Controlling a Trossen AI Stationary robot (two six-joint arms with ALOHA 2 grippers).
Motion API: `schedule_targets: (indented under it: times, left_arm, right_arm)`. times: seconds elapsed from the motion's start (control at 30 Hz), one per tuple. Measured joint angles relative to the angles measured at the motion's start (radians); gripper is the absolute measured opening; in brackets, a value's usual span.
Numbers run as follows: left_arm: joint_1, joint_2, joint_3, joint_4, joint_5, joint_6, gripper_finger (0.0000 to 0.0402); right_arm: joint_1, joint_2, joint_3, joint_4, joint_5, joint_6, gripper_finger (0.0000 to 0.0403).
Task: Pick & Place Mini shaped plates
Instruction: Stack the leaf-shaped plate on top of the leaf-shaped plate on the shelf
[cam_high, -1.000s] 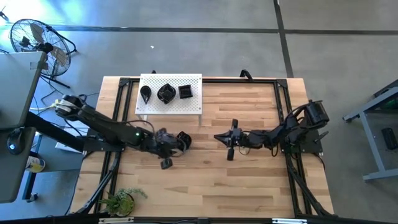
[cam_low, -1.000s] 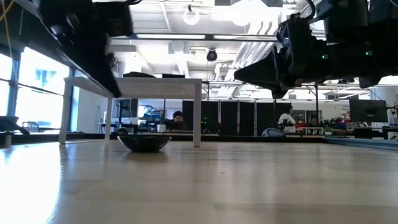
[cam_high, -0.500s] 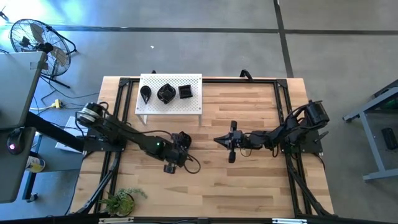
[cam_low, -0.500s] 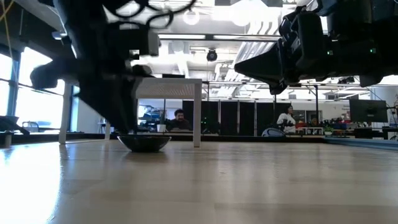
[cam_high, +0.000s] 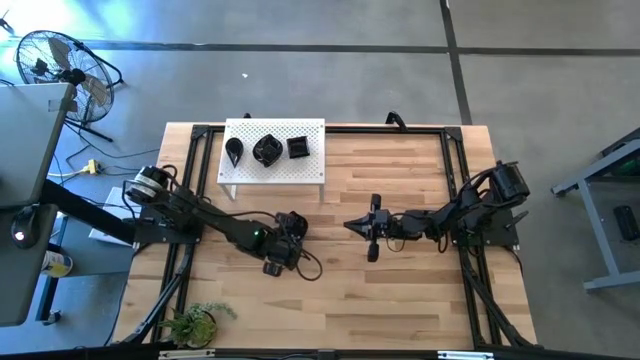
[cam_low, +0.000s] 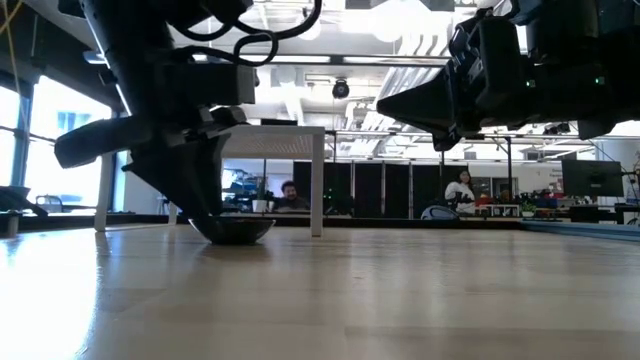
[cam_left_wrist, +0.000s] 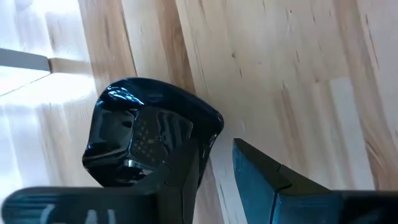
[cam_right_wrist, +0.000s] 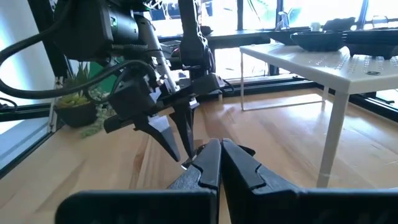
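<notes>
I see 3 mini plates (cam_high: 267, 150) in a row on the perforated board (cam_high: 273, 172) at the table's (cam_high: 400, 290) far left. In front of that board, 1 plate (cam_left_wrist: 149, 137) lies on the table, with my left tool (cam_high: 288, 228) straddling its rim. My right tool (cam_high: 353, 222) sits right of it, near the middle.

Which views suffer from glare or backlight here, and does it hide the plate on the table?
Low view: bright windows and ceiling lights leave the left arm and the plate as dark silhouettes. Left wrist view: one corner washes out white, while sharp highlights on the glossy plate show its shape clearly. High view: evenly lit, no glare.
</notes>
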Motion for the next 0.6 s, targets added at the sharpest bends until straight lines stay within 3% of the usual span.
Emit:
schedule_targets:
  times: [0.13, 0.4, 0.6]
  left_arm:
    - [0.000, 0.000, 0.000, 0.003, -0.005, 0.018, 0.0079]
    - [0.013, 0.000, 0.000, -0.005, 0.026, 0.034, 0.0006]
    - [0.013, 0.000, 0.000, 0.000, 0.014, 0.045, 0.0023]
  right_arm:
    - [0.000, 0.000, 0.000, 0.000, 0.000, -0.003, 0.0001]
    - [0.000, 0.000, 0.000, -0.001, 0.005, -0.003, 0.0001]
    - [0.000, 0.000, 0.000, -0.001, 0.007, -0.003, 0.0001]
